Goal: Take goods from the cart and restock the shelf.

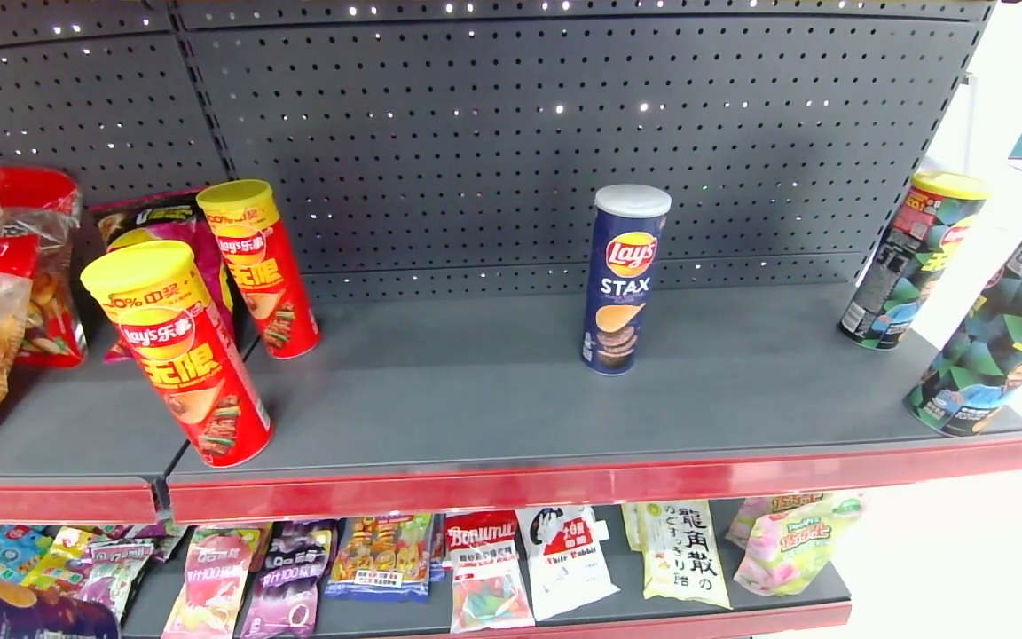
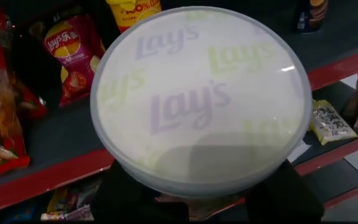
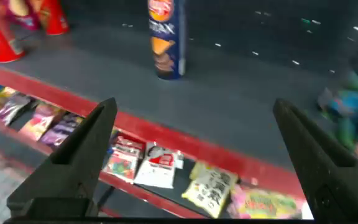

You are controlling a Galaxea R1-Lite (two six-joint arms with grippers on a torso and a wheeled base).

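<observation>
I read the left pincer (image 2: 197,206) as clamped on a chip can (image 2: 201,99), which is held in front of the shelf (image 1: 475,399). The right pincer (image 3: 194,106) stands wide open above the shelf's red front edge.

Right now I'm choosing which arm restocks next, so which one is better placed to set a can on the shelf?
Left. The left gripper grips a white-lidded chip can, with red chip cans on the shelf ahead of it. The right gripper is open and empty, so it has nothing to place.
</observation>
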